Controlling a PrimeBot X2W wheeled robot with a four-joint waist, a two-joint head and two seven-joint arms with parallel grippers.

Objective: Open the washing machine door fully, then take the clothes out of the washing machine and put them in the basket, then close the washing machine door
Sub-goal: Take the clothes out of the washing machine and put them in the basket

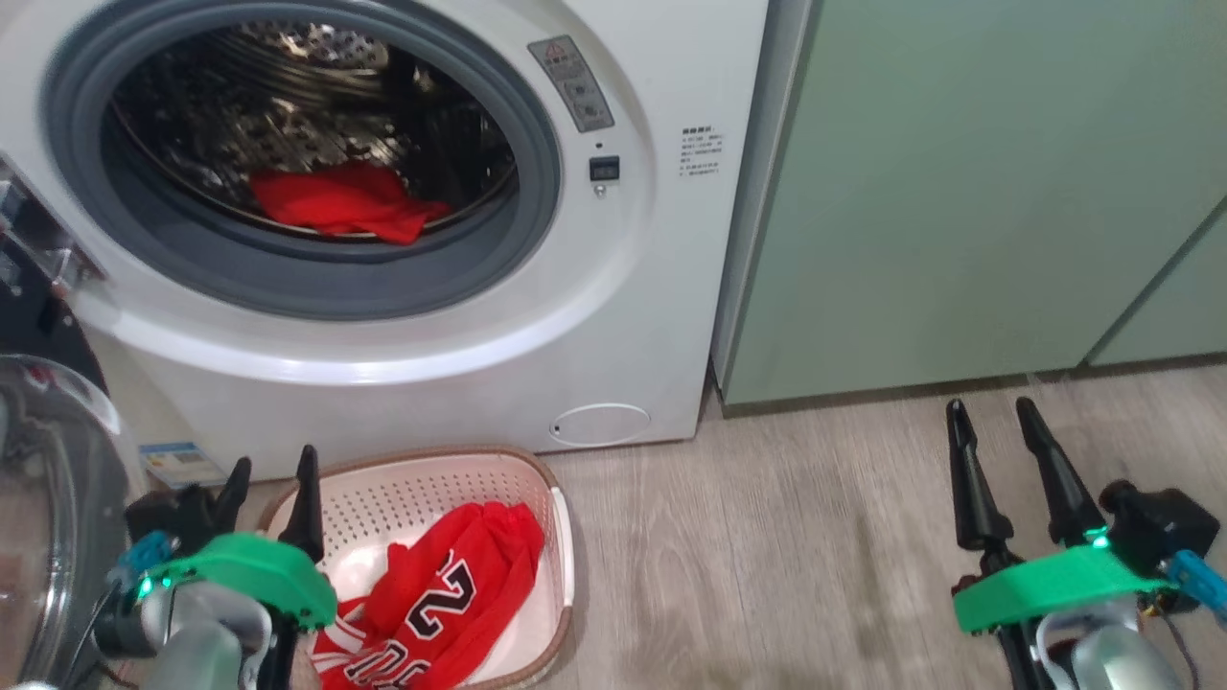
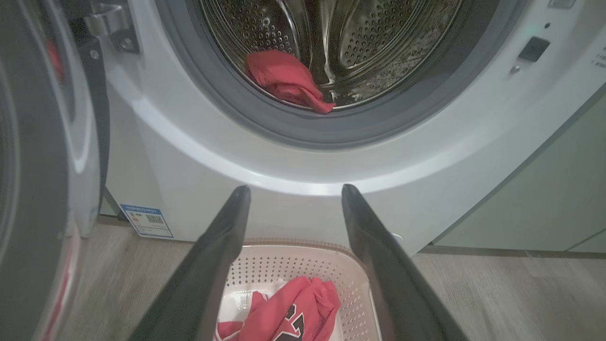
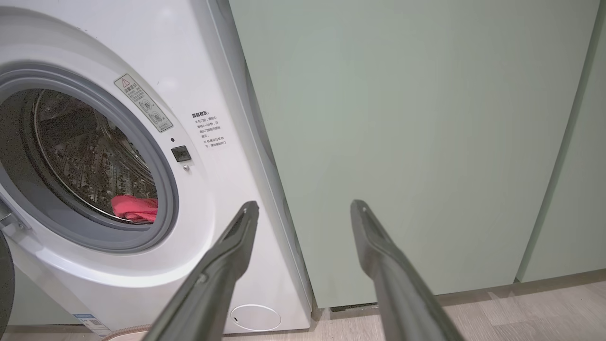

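Left gripper (image 1: 270,465), at the lower left of the head view: its two long dark fingers are spread wide with nothing between them. It hangs over the far left corner of the small cream perforated plastic basket with a brown rim (image 1: 561,537).

Right gripper (image 1: 990,407), at the lower right: its fingers are likewise spread wide and empty. It is above the grey wood-look floor (image 1: 767,537), well apart from the basket, and its wrist view faces the pale green cabinets (image 1: 959,192).

The basket stands on the floor just in front of the big white front-loading washing machine (image 1: 623,316), below the round opening. A bright red mesh jersey with black numerals edged white (image 1: 451,594) lies crumpled inside it, on the near side.

A second bright red garment (image 1: 335,201) lies at the bottom of the perforated steel drum, just behind the grey gasket, touching neither gripper.

The large round washing machine door with a black rim and clear glass bowl (image 1: 38,498) stands swung open at the far left, hinged on the machine's left side.

A small round white service flap (image 1: 602,424) sits low on the machine front, to the right of the basket.
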